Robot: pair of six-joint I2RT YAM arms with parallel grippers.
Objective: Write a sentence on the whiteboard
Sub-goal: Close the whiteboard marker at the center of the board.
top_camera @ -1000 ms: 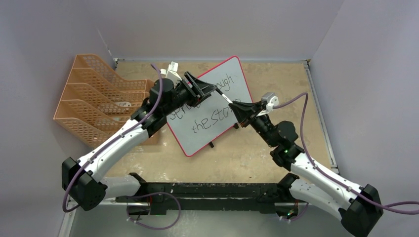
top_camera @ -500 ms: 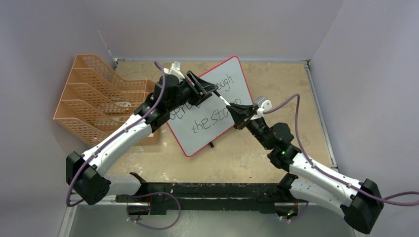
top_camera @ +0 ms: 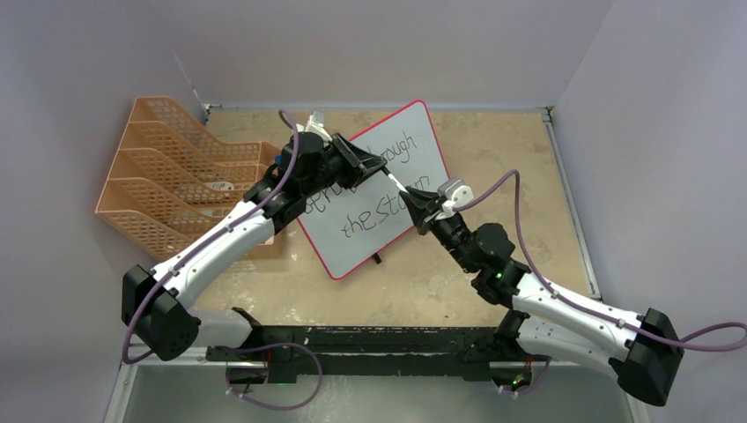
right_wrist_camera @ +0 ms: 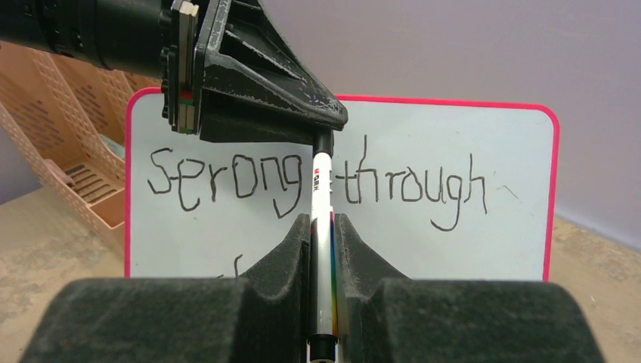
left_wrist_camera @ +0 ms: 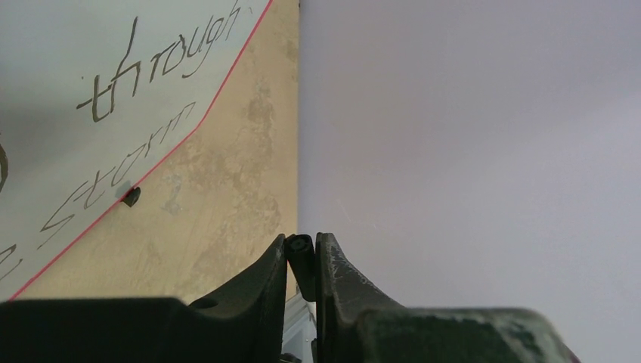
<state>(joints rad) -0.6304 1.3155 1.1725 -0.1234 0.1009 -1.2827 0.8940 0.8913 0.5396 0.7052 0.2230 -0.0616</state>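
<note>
The whiteboard [top_camera: 401,167] with its red-pink frame leans at the back of the table. The sentence [right_wrist_camera: 227,178] runs across it in black marker, with "through" and "storm" [left_wrist_camera: 151,72] legible in the left wrist view. My right gripper [right_wrist_camera: 323,221] is shut on a white marker [right_wrist_camera: 321,189], which points up at the board. My left gripper [left_wrist_camera: 301,243] is shut on the marker's black cap [left_wrist_camera: 301,261]. That cap [right_wrist_camera: 323,141] sits on the marker's tip. Both grippers meet in front of the board, left gripper [top_camera: 377,166] and right gripper [top_camera: 414,196].
An orange mesh file rack [top_camera: 167,189] stands left of the board, right behind my left arm. Pale walls close in the back and both sides. A black rail [top_camera: 370,339] runs along the near edge.
My left gripper's jaws have closed onto the black cap. My right arm has shifted slightly left and toward the near edge, keeping the marker's tip at the left gripper.
</note>
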